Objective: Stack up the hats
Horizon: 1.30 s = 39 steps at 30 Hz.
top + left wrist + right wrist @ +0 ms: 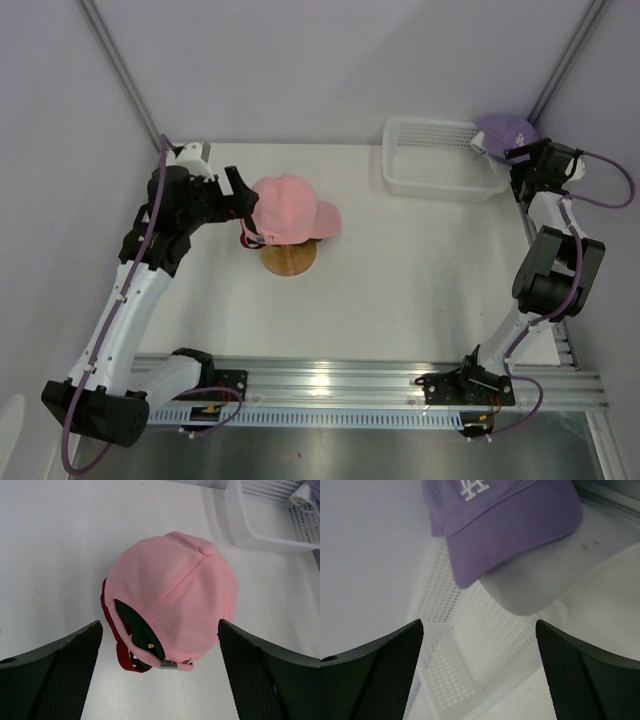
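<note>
Your left gripper: wide open, empty, just beside the pink cap topping a red cap on the stand. Farther, your right gripper: open, empty, facing the lavender cap over the white cap at the basket's far corner.

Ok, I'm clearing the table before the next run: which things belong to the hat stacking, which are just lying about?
Job: pink cap, red cap under it, lavender cap, white cap beneath that.
Also in use: wooden stand, mesh basket.
Lying about: nothing.
</note>
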Each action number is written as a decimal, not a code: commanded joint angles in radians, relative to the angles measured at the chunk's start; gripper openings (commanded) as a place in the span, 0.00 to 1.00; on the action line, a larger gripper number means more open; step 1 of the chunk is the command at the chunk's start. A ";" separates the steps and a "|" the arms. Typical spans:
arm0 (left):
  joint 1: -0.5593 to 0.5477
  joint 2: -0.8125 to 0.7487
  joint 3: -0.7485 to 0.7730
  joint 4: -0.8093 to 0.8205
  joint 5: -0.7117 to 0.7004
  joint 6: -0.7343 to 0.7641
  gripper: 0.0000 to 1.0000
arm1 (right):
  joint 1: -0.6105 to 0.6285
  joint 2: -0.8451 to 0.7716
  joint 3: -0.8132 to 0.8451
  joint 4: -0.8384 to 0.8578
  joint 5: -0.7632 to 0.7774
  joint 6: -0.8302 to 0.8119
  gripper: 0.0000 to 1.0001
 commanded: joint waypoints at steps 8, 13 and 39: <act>0.098 -0.005 -0.064 0.114 0.144 -0.061 1.00 | 0.060 0.043 -0.033 0.373 0.189 0.244 0.88; 0.112 -0.011 -0.075 0.122 0.145 -0.058 1.00 | 0.060 0.100 -0.020 0.388 0.198 0.292 0.76; 0.192 0.002 -0.099 0.144 0.196 -0.074 1.00 | 0.088 0.253 0.152 0.296 0.352 0.269 0.05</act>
